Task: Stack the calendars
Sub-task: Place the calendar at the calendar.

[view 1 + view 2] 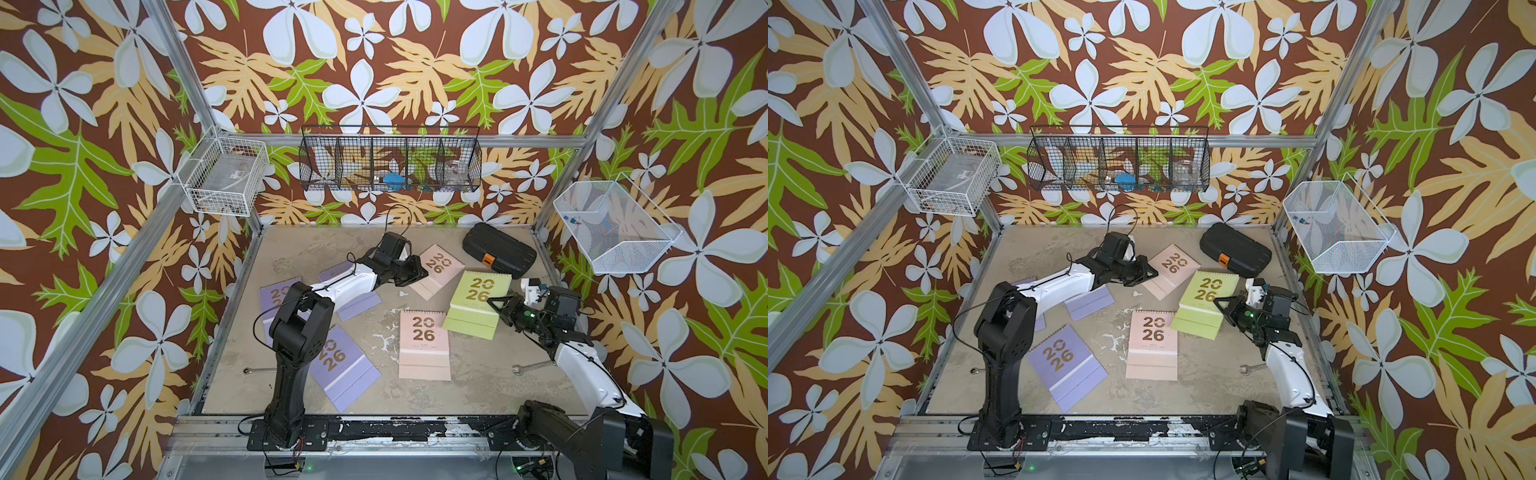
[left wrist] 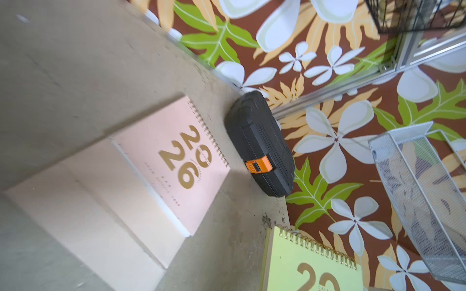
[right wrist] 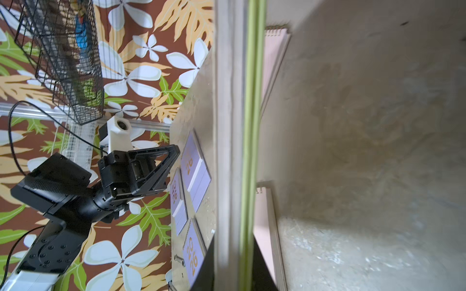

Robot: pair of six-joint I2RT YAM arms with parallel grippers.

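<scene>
Right fingers (image 1: 500,306) pinched shut on an edge of the flat, spiral-bound light green calendar (image 1: 473,307), held up mid-right above the mottled beige table (image 1: 478,386); left fingers (image 1: 419,271) closed, empty, beside a pale pink calendar (image 1: 441,266); open room front-centre.

Left arm (image 1: 297,332), right arm (image 1: 579,361): black joints, white forearm shells, thin black cables alongside. Left gripper (image 3: 176,150): black triangular frame.

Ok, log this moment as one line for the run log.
right gripper: shut on green calendar edge | left gripper: shut, beside far pink calendar | stack: none yet
</scene>
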